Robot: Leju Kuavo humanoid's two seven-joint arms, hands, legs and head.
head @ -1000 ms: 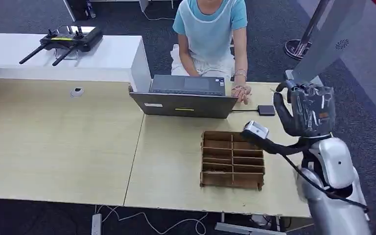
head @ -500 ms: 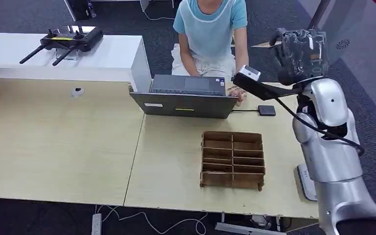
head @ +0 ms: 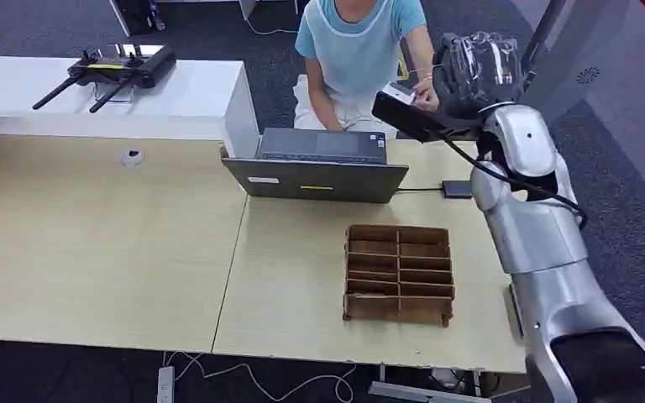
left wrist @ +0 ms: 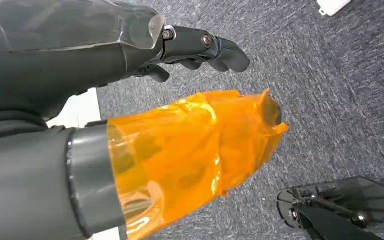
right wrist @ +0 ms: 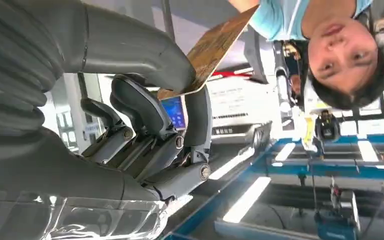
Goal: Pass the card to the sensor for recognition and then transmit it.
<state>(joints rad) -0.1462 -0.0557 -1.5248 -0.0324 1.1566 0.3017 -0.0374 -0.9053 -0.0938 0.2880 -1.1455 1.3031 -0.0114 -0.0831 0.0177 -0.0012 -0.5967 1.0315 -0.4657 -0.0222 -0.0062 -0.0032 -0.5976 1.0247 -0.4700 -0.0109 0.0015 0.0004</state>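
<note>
My right hand is raised high over the far edge of the table, stretched toward the seated person. In the right wrist view its thumb and a finger pinch a thin brown card, which points at the person. The person's hand reaches up next to my hand. The small dark sensor pad lies on the table below my arm, with a cable running to the laptop. My left hand hangs over grey carpet and holds nothing, its fingers apart from the orange-wrapped thumb.
An open grey laptop stands in front of the person. A brown cardboard divider box sits near the table's front edge. A black remote controller lies on the white counter at the back left. A grey post rises at the right.
My right arm has lifted from above the sensor pad and swung up and left toward the person. The person's hand has risen from the table to meet my hand.
</note>
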